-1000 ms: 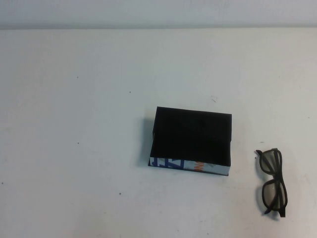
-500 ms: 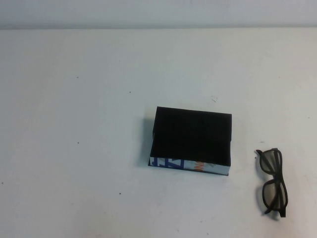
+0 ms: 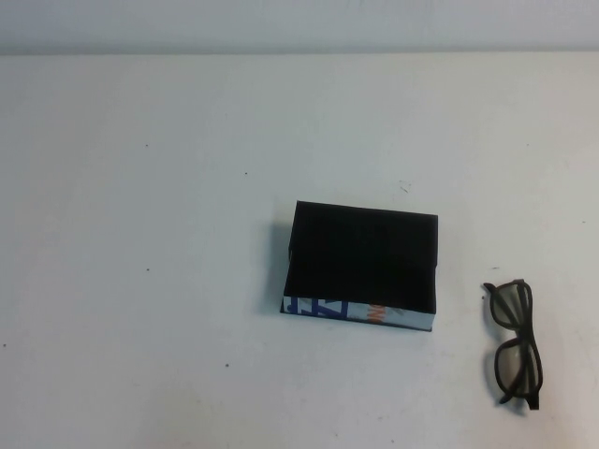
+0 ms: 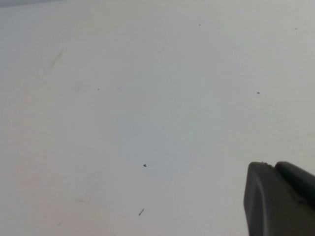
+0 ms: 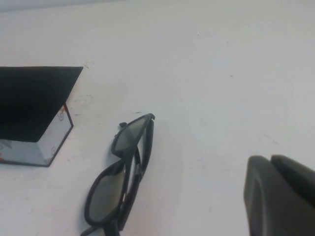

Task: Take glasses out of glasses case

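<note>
Right gripper [image 5: 278, 196] shows only at lower right of its wrist view, left gripper [image 4: 278, 199] likewise; both are closed and empty. Glasses [image 3: 513, 344] lie folded on table [image 3: 168, 234], lower right, apart from glasses case [image 3: 362, 267] at centre

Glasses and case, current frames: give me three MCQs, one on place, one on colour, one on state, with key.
1. Where are the glasses?
A. Inside the case
B. On the table, on the robot's right of the case
C. Held by a gripper

2. What colour is the glasses case inside?
A. Black
B. Red
C. White

3. What touches the glasses?
A. Left gripper
B. Right gripper
C. Only the table

Key: 1 B, high view shows them beside the case. 2 A, the interior is black. 3 C, the right gripper sits apart from them in its wrist view; the left gripper sees only bare table.
</note>
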